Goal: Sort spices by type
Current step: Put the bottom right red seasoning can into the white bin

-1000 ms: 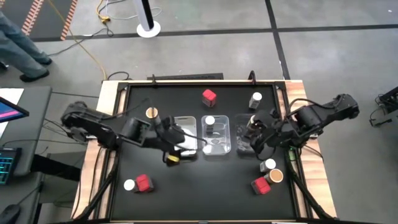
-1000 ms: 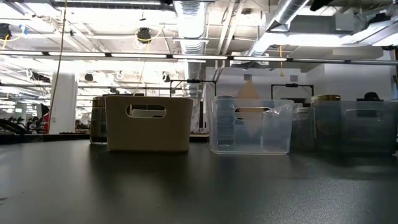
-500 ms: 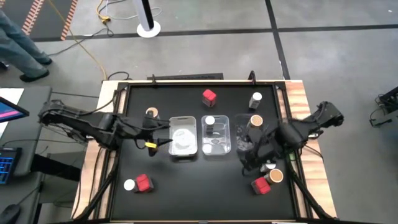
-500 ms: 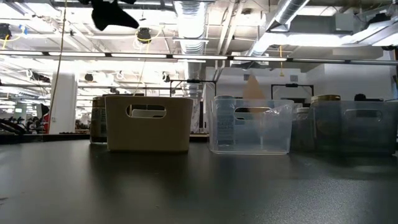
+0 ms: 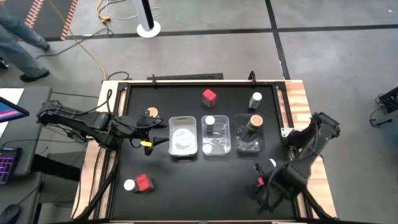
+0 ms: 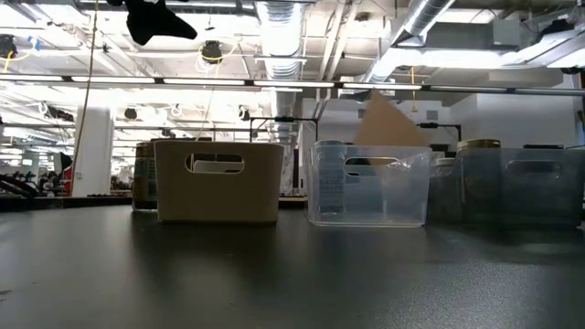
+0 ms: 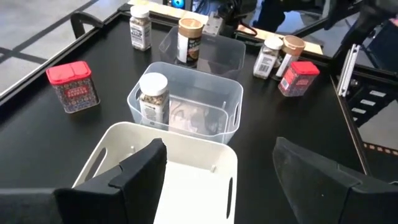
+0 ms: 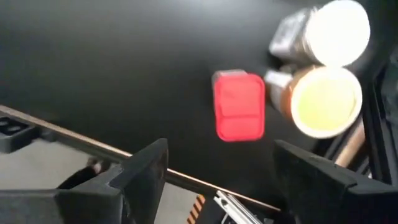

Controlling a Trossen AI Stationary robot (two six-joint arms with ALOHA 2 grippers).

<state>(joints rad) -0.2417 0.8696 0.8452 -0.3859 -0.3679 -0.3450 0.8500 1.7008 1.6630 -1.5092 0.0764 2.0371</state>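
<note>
Three trays stand in a row mid-table: a white tray, a clear tray holding a white-lidded jar, and a clear tray holding a tan-lidded jar. My left gripper hovers open just left of the white tray. My right gripper hangs open, pointing down, above a red box, a tan-lidded jar and a white-lidded jar at the near right. Neither gripper has anything between its fingers.
Loose spices stand around the trays: a red box and a white-lidded jar at the far side, a tan-lidded jar at the left, and a white-lidded jar beside a red box at the near left.
My left gripper has drawn back from the white tray's near left corner toward the table's left edge. My right gripper has swung from the right clear tray toward the near edge and rolled, and now hangs over the near-right spices. The tan-lidded jar stays in that tray.
</note>
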